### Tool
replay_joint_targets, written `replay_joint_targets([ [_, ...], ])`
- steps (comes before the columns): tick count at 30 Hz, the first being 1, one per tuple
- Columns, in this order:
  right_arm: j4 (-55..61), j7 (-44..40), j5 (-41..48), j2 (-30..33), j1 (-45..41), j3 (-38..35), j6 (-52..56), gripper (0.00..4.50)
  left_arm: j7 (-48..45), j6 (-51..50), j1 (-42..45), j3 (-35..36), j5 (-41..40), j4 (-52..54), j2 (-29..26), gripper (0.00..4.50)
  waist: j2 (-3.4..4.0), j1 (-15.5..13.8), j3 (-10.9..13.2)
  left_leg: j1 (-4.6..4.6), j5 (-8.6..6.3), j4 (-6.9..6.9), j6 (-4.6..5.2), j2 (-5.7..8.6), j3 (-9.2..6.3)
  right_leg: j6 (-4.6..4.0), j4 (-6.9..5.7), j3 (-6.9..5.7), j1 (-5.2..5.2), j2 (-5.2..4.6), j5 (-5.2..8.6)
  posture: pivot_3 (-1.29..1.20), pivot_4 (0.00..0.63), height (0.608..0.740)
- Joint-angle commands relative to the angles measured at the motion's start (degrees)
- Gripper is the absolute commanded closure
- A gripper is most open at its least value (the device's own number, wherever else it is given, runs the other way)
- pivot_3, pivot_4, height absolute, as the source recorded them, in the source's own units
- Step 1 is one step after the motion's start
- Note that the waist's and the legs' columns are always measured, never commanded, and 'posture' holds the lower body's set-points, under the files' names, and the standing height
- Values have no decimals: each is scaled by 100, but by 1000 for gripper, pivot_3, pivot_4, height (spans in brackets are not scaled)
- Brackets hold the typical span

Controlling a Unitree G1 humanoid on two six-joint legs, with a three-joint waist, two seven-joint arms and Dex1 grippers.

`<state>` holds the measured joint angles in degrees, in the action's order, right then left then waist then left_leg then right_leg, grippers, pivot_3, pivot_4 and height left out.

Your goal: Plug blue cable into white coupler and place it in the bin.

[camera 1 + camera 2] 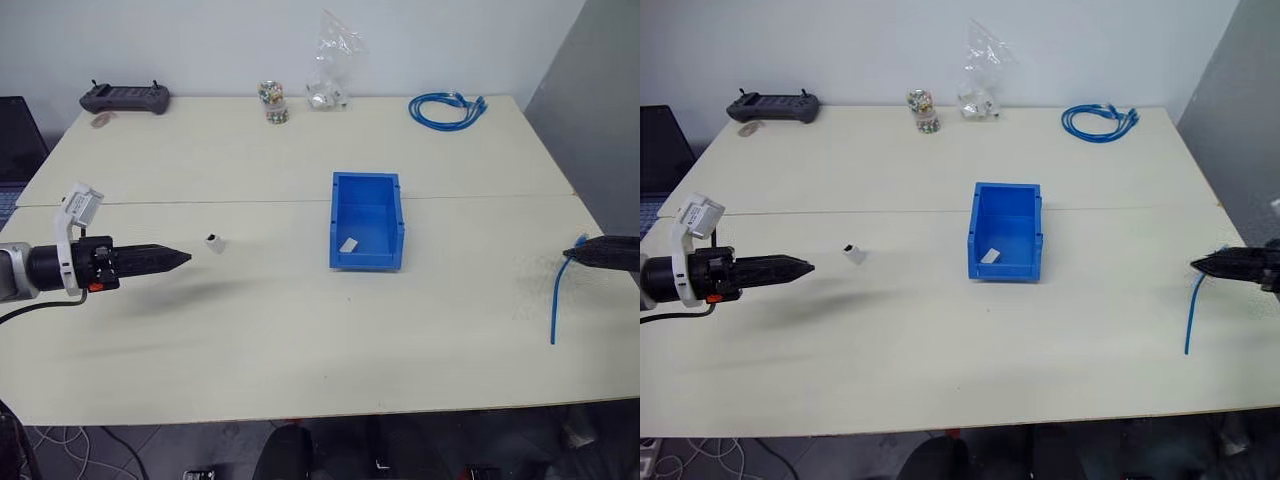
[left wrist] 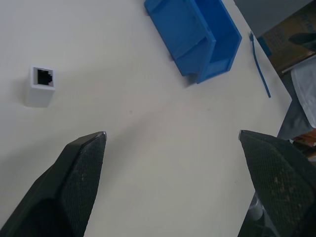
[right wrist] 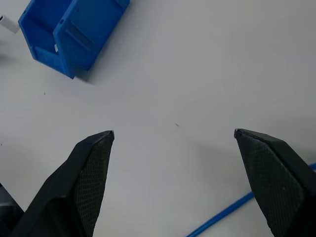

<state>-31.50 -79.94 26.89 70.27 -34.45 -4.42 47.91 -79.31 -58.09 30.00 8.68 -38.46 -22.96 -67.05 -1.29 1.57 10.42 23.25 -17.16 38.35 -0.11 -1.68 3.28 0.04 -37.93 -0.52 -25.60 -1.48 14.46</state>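
While both my left gripper (image 2: 173,136) and right gripper (image 3: 174,132) gape empty, the coupler (image 1: 215,242) stands left of the bin (image 1: 367,220), the cable (image 1: 560,298) right. It's limp; I'd pinch behind its plug.

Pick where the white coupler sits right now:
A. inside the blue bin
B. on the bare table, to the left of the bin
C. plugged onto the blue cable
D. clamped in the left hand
B: the white coupler stands alone on the table, left of the bin, just ahead of the open left hand, with the blue cable far off to the right.
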Motion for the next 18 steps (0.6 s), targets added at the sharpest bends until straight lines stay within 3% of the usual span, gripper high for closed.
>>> replay_joint_targets([
  [1,3,26,-22,53,-47,-246,-59,357,-143,249,-24,237,122,-167,-216,0,0,-22,0,0,0,4,0,1,-1,0,-3,-3,1,-1,0,0,150,740],
  [8,285,19,82,13,442,-455,75,357,-216,117,-489,394,74,50,-297,0,0,-12,0,-9,-12,51,21,-3,-9,21,-18,-4,25,1,-9,0,150,740],
  [18,293,127,55,-10,655,-666,84,357,-294,208,-291,240,234,-64,-260,0,-1,-4,0,-32,4,65,-5,2,-1,43,-54,8,39,20,-23,0,150,740],
])
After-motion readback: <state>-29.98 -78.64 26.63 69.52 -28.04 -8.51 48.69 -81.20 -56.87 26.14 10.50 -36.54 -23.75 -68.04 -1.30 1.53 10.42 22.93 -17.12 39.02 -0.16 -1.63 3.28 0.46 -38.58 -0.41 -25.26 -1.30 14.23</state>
